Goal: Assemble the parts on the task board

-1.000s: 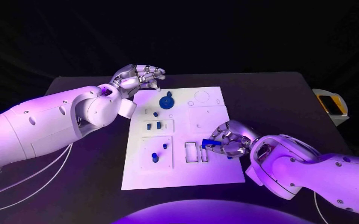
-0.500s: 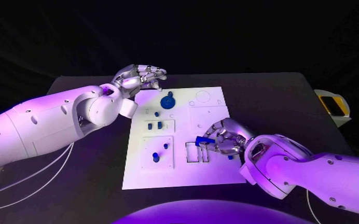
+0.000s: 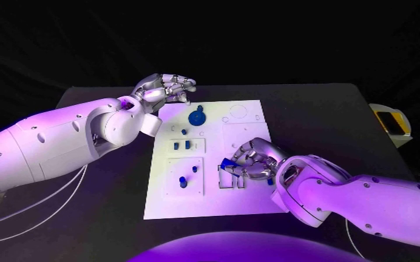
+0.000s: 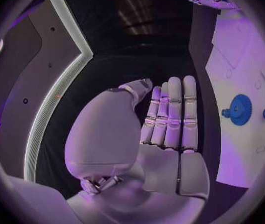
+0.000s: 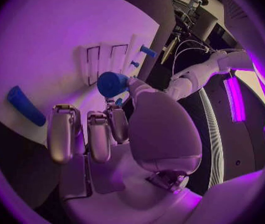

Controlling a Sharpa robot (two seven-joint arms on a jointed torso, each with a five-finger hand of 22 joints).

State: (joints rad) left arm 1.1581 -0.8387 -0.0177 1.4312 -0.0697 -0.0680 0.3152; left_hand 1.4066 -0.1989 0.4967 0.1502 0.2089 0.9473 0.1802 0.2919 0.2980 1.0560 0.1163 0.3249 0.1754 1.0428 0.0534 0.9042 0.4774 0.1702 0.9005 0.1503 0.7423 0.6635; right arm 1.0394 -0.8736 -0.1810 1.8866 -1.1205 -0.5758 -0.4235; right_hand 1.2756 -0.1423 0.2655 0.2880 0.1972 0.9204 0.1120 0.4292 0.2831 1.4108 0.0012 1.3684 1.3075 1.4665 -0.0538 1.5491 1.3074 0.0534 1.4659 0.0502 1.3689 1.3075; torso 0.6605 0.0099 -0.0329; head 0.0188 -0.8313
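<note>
Right hand: we see it (image 3: 254, 160) over the board's near right part, pinching a short blue peg (image 5: 112, 83) between thumb and fingertips; the other fingers (image 5: 64, 132) are curled in.
Peg: held just above the two slots (image 3: 231, 177).
Left hand: we find it (image 3: 162, 89) off the board's far left corner, above the table (image 3: 324, 107), holding nothing; in the wrist view its fingers (image 4: 173, 112) lie straight and side by side.
Board: white plate (image 3: 249, 201) mid-table.
Gear: a blue one (image 3: 196, 117) sits on the far part.
Other parts: small blue pieces (image 3: 180, 146) left of centre, one (image 3: 182, 182) nearer us.
Loose rod: a blue one (image 5: 25, 106) lies on the board beside the right hand.
</note>
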